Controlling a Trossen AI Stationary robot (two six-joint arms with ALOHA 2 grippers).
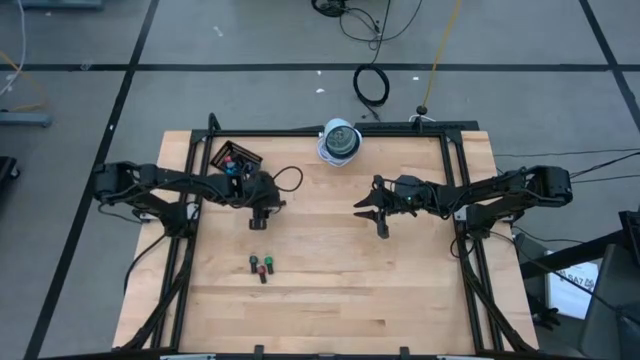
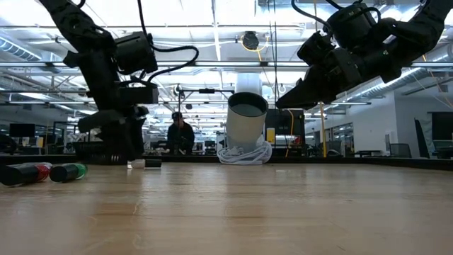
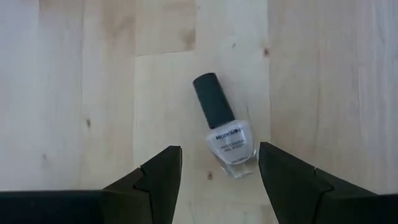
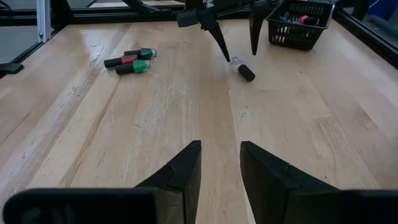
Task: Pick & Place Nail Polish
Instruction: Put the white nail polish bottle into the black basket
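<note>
Left claw [image 3: 214, 180] hanging spread over a pale nail polish bottle [image 3: 222, 127], lying flat on the wooden surface [image 1: 340, 260], not pinching it. Red and green bottles [image 1: 262, 265] lying toward six o'clock from it. Right claw [image 1: 381, 212] waiting at three o'clock, slightly parted, holding nothing.

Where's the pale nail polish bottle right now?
The pale bottle lies on its side on the table, left of centre, directly under the open left gripper, between the black basket and the red and green bottles.
</note>
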